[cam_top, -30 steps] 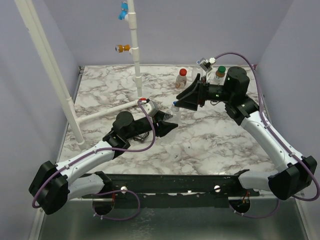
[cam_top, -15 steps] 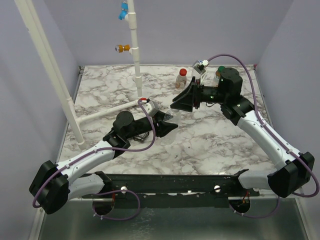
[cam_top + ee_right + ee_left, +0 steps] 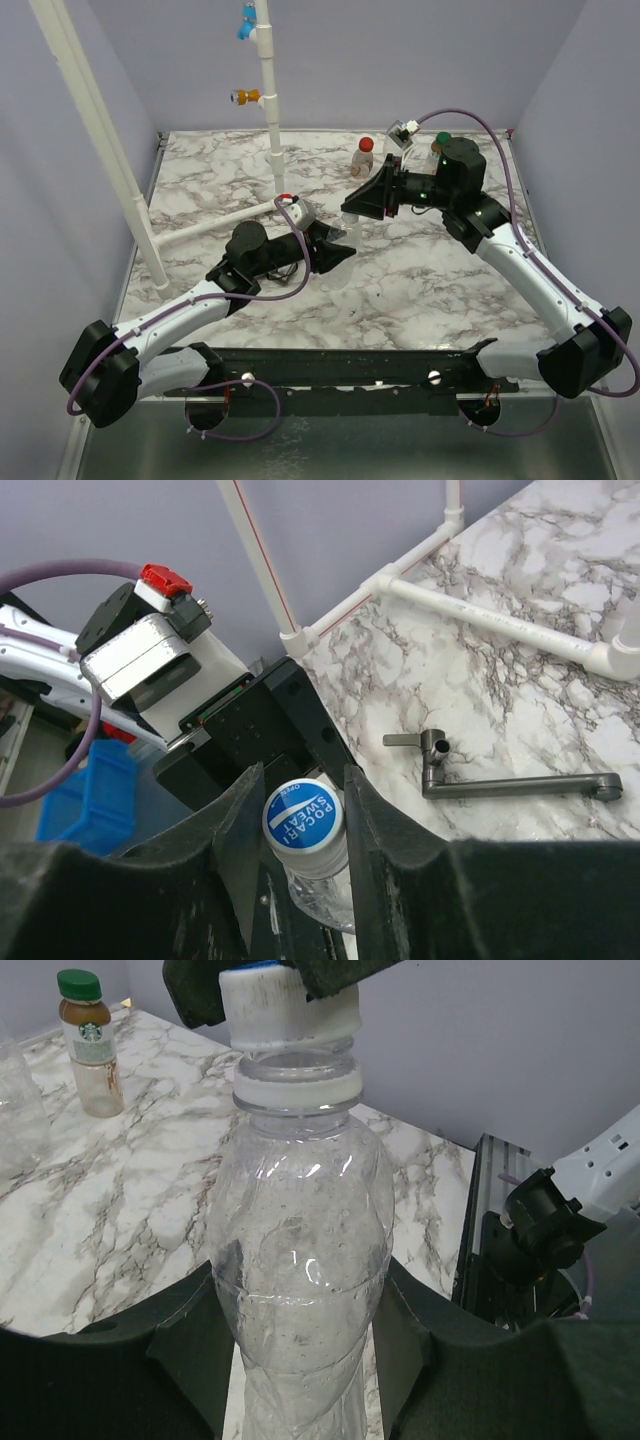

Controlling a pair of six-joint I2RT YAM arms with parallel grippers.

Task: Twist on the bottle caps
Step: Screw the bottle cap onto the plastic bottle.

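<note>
You had the left tool (image 3: 300,1355) closed partway around the clear bottle (image 3: 300,1210), steadying it upright between its fingers, so the right tool (image 3: 300,825) directly above could pinch the white-and-blue cap (image 3: 288,1008) onto its neck for twisting.

Soft, even light from overhead; crisp top view, softer wrist views.
The marble tabletop (image 3: 420,280) is bright and evenly lit, with only faint, diffuse shadows and no harsh glare. In the left wrist view, the clear bottle (image 3: 300,1290) shows small white glints. In the right wrist view, the white-and-blue cap (image 3: 303,817) prints sharply, while the dark fingers (image 3: 385,830) close to the lens look slightly soft.
</note>
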